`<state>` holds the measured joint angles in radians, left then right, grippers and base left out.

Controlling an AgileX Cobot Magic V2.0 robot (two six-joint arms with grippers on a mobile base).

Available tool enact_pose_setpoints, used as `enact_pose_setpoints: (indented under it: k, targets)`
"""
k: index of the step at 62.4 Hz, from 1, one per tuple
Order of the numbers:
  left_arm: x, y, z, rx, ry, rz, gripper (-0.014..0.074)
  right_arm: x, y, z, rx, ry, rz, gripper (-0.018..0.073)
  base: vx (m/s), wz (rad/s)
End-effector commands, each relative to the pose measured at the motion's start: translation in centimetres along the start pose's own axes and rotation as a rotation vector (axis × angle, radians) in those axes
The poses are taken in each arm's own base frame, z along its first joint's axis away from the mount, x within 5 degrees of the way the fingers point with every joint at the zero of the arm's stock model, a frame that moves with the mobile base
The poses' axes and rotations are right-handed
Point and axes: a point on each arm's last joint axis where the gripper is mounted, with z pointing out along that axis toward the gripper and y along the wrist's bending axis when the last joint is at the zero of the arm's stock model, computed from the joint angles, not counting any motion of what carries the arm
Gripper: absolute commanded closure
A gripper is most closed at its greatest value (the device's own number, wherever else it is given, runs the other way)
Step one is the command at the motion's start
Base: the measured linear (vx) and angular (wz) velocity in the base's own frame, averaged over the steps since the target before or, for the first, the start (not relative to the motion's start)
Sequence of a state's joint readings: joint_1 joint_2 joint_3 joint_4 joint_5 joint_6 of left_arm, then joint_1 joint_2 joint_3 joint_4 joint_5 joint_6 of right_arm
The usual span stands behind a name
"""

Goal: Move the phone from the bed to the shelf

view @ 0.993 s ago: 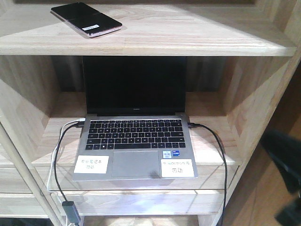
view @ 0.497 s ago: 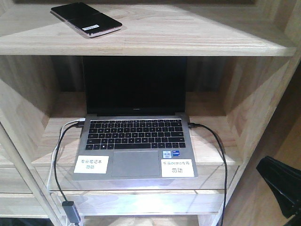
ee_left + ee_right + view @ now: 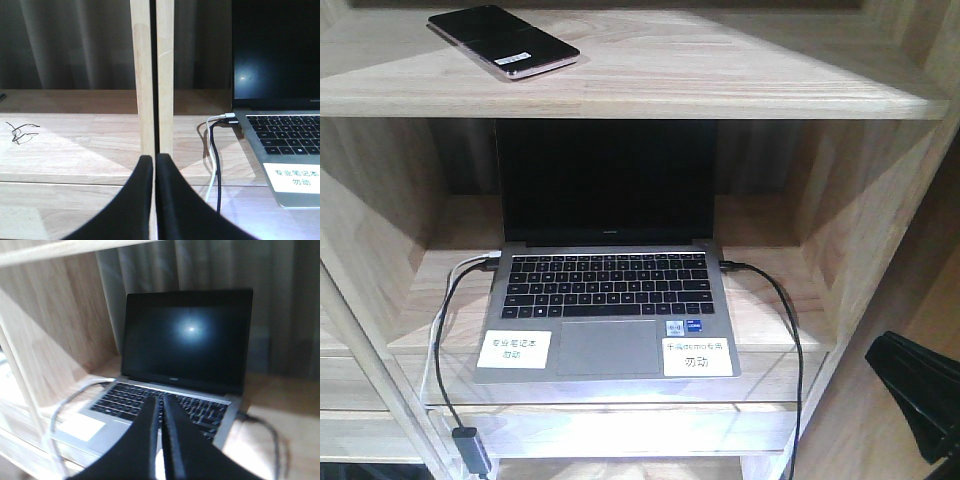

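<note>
The phone point(image 3: 503, 41), black and glossy with a pinkish edge and a white sticker, lies flat on the top board of the light wood shelf point(image 3: 720, 80), at its left end. No gripper touches it. My left gripper point(image 3: 154, 159) is shut with nothing between its fingers and faces the shelf's upright posts point(image 3: 152, 75), left of the laptop. My right gripper point(image 3: 160, 400) is shut and empty too, hanging in front of the laptop keyboard. A black part of my right arm point(image 3: 918, 398) shows at the lower right. The bed is out of view.
An open grey laptop point(image 3: 608, 290) with a dark screen stands on the middle board, below the phone. Cables point(image 3: 440, 340) run from both its sides down over the board's front edge, the black one on the left to an adapter point(image 3: 470, 445). Wood side panels point(image 3: 865, 230) close in the bay.
The black shape of my right arm at the lower right shifted and settled lower a second ago; it has held still since. The phone and laptop have not moved.
</note>
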<state>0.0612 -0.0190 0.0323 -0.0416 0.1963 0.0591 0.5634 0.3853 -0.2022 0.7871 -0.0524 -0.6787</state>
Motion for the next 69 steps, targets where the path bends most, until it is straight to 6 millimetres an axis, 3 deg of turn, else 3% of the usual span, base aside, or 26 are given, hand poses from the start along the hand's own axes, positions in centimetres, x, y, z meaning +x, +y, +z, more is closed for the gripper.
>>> enact_pose_setpoints:
  k: [1,26,42,60,69]
  targets:
    - [-0.4,0.0,0.0,-0.003,-0.071,-0.009,0.0595,-1.4,-0.1,0.0,0.025,-0.076,-0.04,0.0564,0.0,0.0]
    - [-0.4,0.0,0.0,-0.003,-0.071,-0.009,0.0595,-1.6,0.0,0.0,0.013,-0.097,-0.091,0.0564,0.0,0.0]
    - [-0.4,0.0,0.0,-0.003,-0.071,-0.009,0.0595,-1.5,-1.5,-1.2,0.189,-0.091,-0.121,0.0564,0.0,0.0]
    - [-0.4,0.0,0.0,-0.003,-0.071,-0.009,0.0595,-0.8,-2.5,-4.4,0.449,-0.061,-0.134,0.0564,0.0,0.0]
    - [-0.4,0.0,0.0,-0.003,-0.071,-0.009,0.0595,0.7,-2.8,-5.1,0.539,-0.076,-0.137,0.0564,0.0,0.0]
